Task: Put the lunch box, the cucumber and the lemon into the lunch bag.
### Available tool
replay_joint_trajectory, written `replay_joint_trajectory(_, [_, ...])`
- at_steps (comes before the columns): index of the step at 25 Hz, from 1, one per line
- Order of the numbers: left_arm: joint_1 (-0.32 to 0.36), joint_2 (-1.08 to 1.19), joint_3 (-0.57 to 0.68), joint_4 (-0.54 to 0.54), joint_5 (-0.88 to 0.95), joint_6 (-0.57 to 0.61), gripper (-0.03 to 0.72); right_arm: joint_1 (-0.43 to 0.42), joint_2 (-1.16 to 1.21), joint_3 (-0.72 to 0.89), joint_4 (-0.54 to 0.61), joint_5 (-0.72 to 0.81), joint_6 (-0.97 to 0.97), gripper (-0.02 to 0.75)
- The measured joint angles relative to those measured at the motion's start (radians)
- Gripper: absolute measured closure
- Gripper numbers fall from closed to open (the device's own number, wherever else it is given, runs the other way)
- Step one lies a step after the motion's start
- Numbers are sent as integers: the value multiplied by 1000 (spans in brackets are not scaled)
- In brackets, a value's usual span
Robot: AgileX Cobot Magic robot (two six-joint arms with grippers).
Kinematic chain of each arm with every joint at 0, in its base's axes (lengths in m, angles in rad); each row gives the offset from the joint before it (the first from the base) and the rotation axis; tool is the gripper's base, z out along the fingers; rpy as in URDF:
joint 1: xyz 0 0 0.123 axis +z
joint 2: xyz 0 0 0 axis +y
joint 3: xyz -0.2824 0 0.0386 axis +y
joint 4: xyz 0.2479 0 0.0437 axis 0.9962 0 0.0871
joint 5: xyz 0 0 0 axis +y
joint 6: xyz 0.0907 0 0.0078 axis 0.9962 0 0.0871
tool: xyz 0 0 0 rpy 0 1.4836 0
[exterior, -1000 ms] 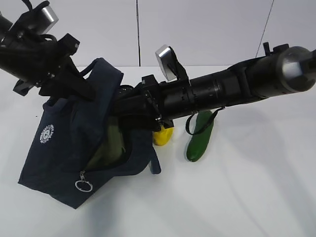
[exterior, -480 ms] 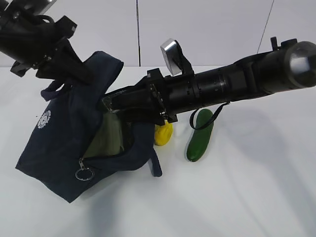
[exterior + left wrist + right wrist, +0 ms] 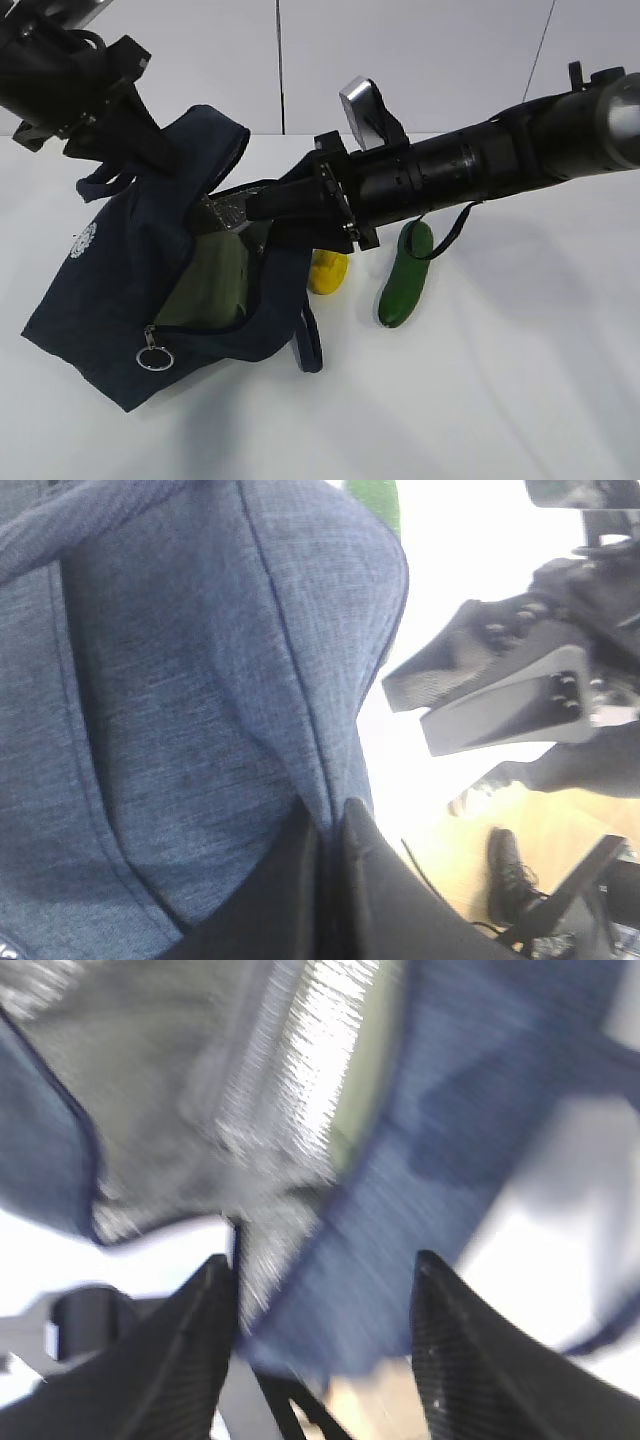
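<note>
At the upper left of the exterior frame, the left gripper point(image 3: 150, 150) has its jaws pinched shut on the top edge of the lunch bag point(image 3: 120, 270), lifting that side. Left wrist view confirms: dark fingers point(image 3: 300, 880) closed tight on a fold of navy fabric point(image 3: 200, 700).

Lower left: bag slumps on the white surface point(image 3: 500, 380), tilted, mouth facing right. White round logo on its left face. Zipper ring pull point(image 3: 151, 358) hangs near the bottom edge. One loop handle point(image 3: 310, 345) droops at the bag's right side, onto the surface.

Inside the mouth: pale sage-green lid of the lunch box point(image 3: 215, 285) shows, lying within the bag. Silvery lining visible above it.

Centre: right gripper point(image 3: 225, 210) reaches in from the right, tips at the bag's opening. Right wrist view is blurred; both fingers point(image 3: 190, 1340) stand well apart, jaws wide, nothing between them but bag fabric and lining beyond. Whether they touch the bag cannot be told.

Right of the bag: lemon point(image 3: 328, 272) on the surface, just beside the bag's right edge, partly hidden under the right arm. Cucumber point(image 3: 405, 275) lies right of the lemon, near it, apart, long axis running up and slightly right. Both outside the bag.
</note>
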Motion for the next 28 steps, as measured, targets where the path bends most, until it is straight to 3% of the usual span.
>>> replay_joint_trajectory(9, [0, 0, 0, 28, -22, 0, 689, -63, -31, -2, -269, -1, 153, 313])
replay_joint_trajectory(16, [0, 0, 0, 31, -28, 0, 689, -63, -84, -143, -633, -85, 507, 313])
replay_joint_trajectory(22, [0, 0, 0, 31, -36, 0, 689, -64, -84, -279, -1079, -98, 919, 313])
replay_joint_trajectory(28, [0, 0, 0, 31, -57, 0, 689, -64, -80, -318, -1255, -99, 1116, 313])
